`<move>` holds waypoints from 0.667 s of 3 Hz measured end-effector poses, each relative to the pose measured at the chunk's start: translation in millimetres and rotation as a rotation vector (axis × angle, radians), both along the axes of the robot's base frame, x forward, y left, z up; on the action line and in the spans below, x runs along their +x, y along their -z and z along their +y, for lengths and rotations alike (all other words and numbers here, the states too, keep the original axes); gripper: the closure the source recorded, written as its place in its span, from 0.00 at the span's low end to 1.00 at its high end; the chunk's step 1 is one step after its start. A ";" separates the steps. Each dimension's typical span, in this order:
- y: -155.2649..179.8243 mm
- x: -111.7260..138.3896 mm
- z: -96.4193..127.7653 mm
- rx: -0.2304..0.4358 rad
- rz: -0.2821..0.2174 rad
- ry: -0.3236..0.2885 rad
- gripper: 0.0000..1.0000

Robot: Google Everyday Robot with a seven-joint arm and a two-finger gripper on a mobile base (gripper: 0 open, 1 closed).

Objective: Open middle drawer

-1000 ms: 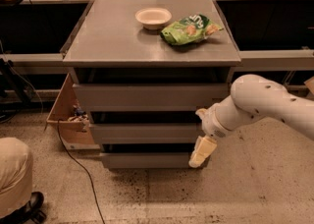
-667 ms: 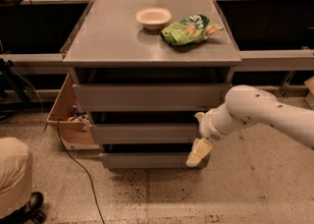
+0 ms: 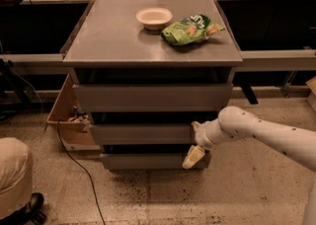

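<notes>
The grey cabinet has three handleless drawers. The middle drawer point(image 3: 140, 133) is the long flat grey panel between the taller top drawer point(image 3: 150, 96) and the bottom drawer point(image 3: 143, 161). It stands out slightly from the cabinet, with a dark gap above it. My gripper point(image 3: 193, 155) hangs from the white arm point(image 3: 256, 132) at the right end of the middle drawer front, its pale fingertip reaching down over the bottom drawer's right end.
A white bowl point(image 3: 154, 17) and a green chip bag point(image 3: 191, 28) lie on the cabinet top point(image 3: 113, 36). A cardboard box point(image 3: 66, 115) and a black cable point(image 3: 74, 165) are on the floor at left. A person's knee point(image 3: 15, 177) is at bottom left.
The arm and gripper have shifted a little to the left along the drawer fronts. The drawers look much the same.
</notes>
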State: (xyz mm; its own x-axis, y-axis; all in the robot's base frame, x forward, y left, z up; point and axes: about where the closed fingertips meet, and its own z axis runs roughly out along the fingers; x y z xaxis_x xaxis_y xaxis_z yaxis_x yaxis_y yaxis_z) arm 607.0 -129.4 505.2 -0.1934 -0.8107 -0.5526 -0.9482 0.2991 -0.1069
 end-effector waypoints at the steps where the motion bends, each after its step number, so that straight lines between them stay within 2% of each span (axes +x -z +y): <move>1: 6.8 6.1 3.5 0.005 -0.020 -0.005 0.00; 2: 23.0 27.7 6.5 -0.009 -0.084 -0.011 0.00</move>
